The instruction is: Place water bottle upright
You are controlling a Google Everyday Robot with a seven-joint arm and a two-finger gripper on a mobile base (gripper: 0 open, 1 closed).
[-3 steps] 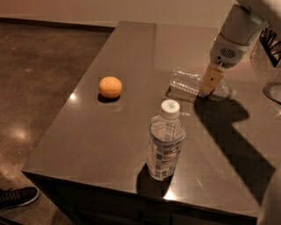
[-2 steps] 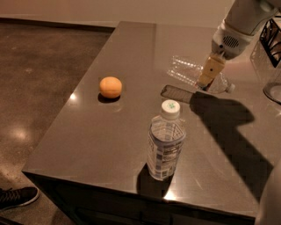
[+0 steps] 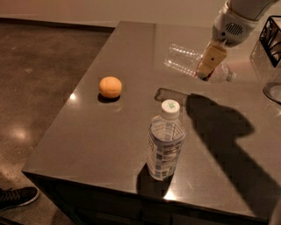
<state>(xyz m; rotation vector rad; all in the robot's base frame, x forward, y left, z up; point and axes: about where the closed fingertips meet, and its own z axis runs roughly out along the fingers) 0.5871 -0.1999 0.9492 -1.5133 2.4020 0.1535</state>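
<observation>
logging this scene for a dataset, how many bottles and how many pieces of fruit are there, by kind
bottles: 2 (water bottle, tilted, held off the table by the gripper at far right; wider bottle standing upright at the front)
orange fruit: 1
total: 3

A dark grey-brown polished table fills the view, its glossy top catching warm light — bright glints near the front edge. Left, a mottled brown concrete floor; behind, a pale wall. The gripper, clamped on the water bottle, hangs over the table's far right.
</observation>
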